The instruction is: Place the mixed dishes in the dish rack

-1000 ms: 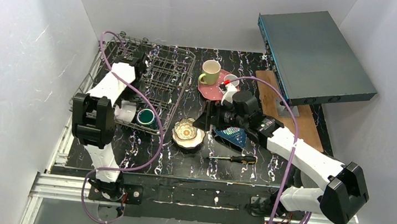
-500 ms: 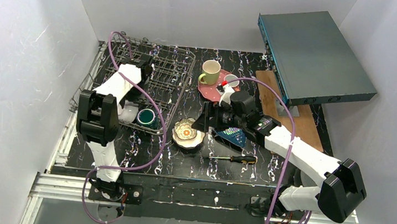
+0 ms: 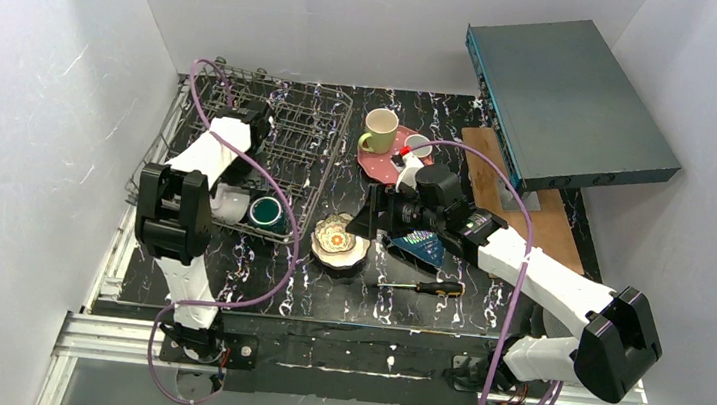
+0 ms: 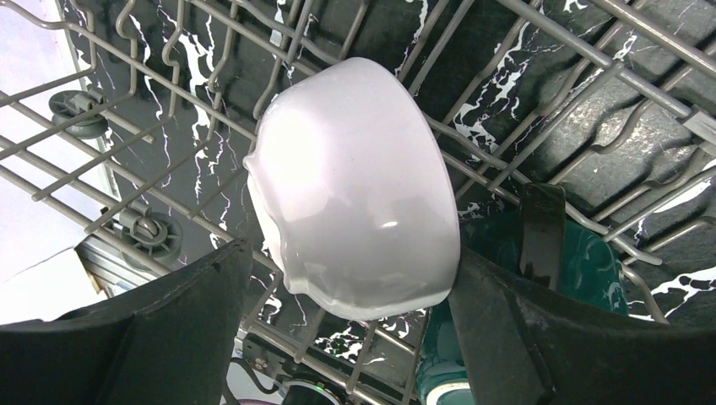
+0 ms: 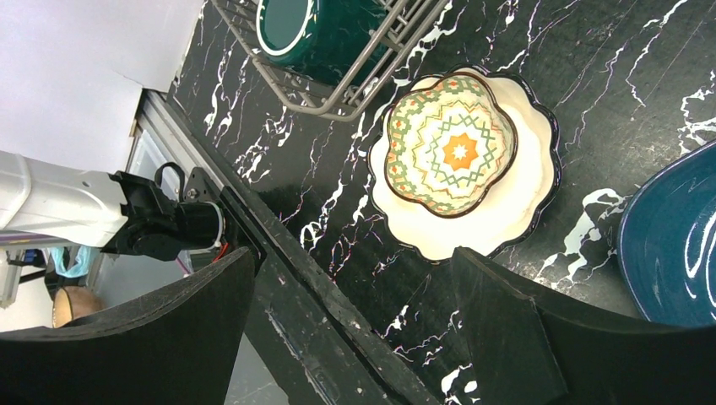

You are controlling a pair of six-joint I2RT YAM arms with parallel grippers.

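At the far left the dish rack (image 3: pixel 314 129) sits on the black marbled table (image 3: pixel 325 295), and the left arm reaches down into its near end. The left gripper (image 4: pixel 350 249) straddles the white bowl (image 4: pixel 355 186), which lies on its side among the wire tines. The jaws stand wide. A sliver of rack wire shows between the left finger (image 4: pixel 169 329) and the bowl's wall, while the other finger sits right at the bowl's edge – whether it touches, I cannot tell. Just beside the bowl, also in the rack, lies the green-inside cup (image 3: pixel 265 214).

On the table just right of the rack's near corner stands the floral cream bowl (image 5: pixel 460 160), upright with its patterned inside showing. The right gripper (image 5: pixel 353 253) hovers above its far right side, fingers spread wide and holding nothing. Just right of that bowl rests the blue leaf-shaped ribbed plate (image 3: pixel 420 244), partly under the right arm. The screwdriver (image 3: pixel 426 287) lies nearer the bases.

Farther back, the yellow-green mug (image 3: pixel 379 129) stands on the pink dotted plate (image 3: pixel 379 164), with the small white cup (image 3: pixel 419 146) at its right edge. At the far right, a teal-grey box (image 3: pixel 567 94) rests tilted over a wooden board (image 3: pixel 534 216).
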